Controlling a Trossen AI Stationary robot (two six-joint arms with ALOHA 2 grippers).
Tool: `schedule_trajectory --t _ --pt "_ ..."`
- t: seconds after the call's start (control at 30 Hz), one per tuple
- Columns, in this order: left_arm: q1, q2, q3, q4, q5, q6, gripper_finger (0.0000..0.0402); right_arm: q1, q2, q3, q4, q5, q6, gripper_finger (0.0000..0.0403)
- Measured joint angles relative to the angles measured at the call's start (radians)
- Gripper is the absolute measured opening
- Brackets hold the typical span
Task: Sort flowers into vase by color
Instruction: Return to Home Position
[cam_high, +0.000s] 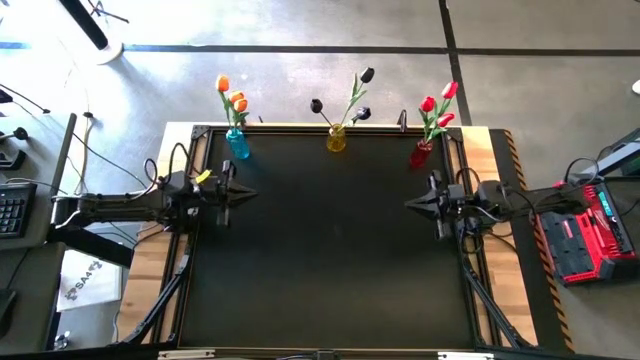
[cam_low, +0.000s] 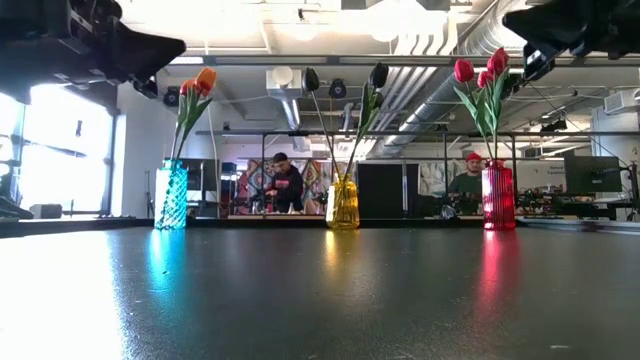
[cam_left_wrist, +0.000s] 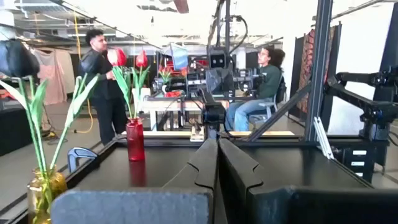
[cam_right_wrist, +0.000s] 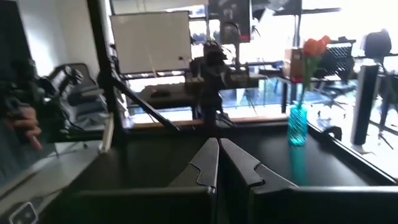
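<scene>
A black table (cam_high: 330, 260) carries three glass vases in a row along its far edge. The yellow vase (cam_high: 337, 139) stands in the middle and holds the black tulips (cam_high: 367, 75), with three dark heads on long thin green stems that splay apart. To the robot's left of the yellow vase, the blue vase (cam_high: 238, 145) holds the orange tulips (cam_high: 238, 98). To its right, the red vase (cam_high: 421, 153) holds the red tulips (cam_high: 429, 104). No flower lies loose on the table, so the sorting looks finished. The left gripper (cam_high: 243, 194) hangs on the near left of the yellow vase and well apart from it, its fingers pressed together on nothing. The right gripper (cam_high: 410, 203) mirrors it on the near right, also clenched and empty. These flowers would likely be very light, with wiry, springy stems and soft heads that crush or slip under a pinch. The best place to hold one is probably the bare stem just above the vase rim, below the leaves. The vases are narrow and top-heavy, so a sideways tug could tip one, and a straight upward lift seems safest.
</scene>
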Motion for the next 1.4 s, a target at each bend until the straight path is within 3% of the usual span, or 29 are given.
schedule_trajectory --t 0.47,0.63,0.8,1.03,1.27,1.4 --pt "0.004 -0.270 0.000 -0.214 0.000 -0.010 0.0000 -0.001 -0.034 0.000 -0.029 0.076 0.000 0.0000" --pt "0.004 -0.364 0.001 -0.335 -0.001 -0.038 0.0000 0.000 -0.104 0.000 -0.077 0.063 0.000 0.0000" --pt "0.004 -0.429 0.001 -0.343 -0.001 -0.044 0.0000 0.000 -0.199 0.000 -0.135 0.069 0.001 0.0000" --pt "0.004 -0.434 0.000 -0.400 0.000 -0.016 0.0000 0.000 -0.229 0.000 -0.148 0.098 -0.011 0.0000" --pt "0.004 -0.434 0.000 -0.399 -0.001 -0.010 0.0000 0.000 -0.223 -0.143 0.115 0.102 0.018 0.0000" --pt "0.004 -0.434 0.000 -0.398 0.000 -0.044 0.0000 -0.001 -0.223 -0.158 0.112 0.101 0.026 0.0000"
